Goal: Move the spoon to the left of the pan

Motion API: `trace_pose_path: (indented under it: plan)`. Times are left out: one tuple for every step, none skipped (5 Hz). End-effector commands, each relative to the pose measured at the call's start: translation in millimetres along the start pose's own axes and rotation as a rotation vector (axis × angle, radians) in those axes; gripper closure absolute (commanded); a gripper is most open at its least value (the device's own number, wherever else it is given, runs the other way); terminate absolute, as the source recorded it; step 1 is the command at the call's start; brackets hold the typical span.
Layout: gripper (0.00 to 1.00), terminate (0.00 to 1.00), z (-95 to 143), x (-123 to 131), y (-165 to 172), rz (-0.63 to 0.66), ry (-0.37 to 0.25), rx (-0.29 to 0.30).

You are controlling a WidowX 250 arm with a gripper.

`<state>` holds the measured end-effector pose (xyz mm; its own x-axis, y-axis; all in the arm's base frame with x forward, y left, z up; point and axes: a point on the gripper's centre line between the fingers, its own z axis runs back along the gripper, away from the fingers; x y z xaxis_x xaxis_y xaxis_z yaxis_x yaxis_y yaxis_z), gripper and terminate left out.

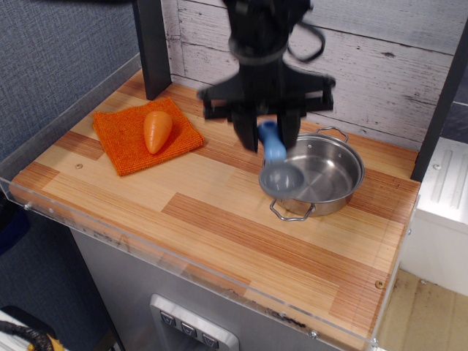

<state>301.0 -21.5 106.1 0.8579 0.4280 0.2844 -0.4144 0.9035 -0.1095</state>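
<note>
My gripper [268, 139] is raised well above the table and is shut on the light-blue handle of the spoon [277, 164]. The spoon hangs tilted, its round grey bowl lowest, in front of the left rim of the pan [322, 175]. The shiny steel pan sits at the right of the wooden table, one wire loop handle toward the front and the other toward the back wall. The arm is blurred.
An orange carrot [157, 129] lies on an orange cloth [146, 137] at the back left of the table [219, 212]. A dark post [150, 47] stands at the back. A clear plastic edge runs along the table's front and left side.
</note>
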Motion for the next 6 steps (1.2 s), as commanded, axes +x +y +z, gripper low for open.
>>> trace_pose_path:
  plan:
    - [1.0, 0.0, 3, 59, -2, -0.087, -0.058, -0.008]
    - [1.0, 0.0, -9, 69, 1, -0.12, -0.038, 0.006]
    - [1.0, 0.0, -22, 82, 11, -0.106, -0.021, 0.008]
    - [1.0, 0.0, -31, 88, 20, -0.118, -0.009, 0.014]
    - [1.0, 0.0, -44, 93, 31, -0.11, 0.009, 0.01]
    - [1.0, 0.0, -57, 93, 34, -0.135, -0.008, 0.006]
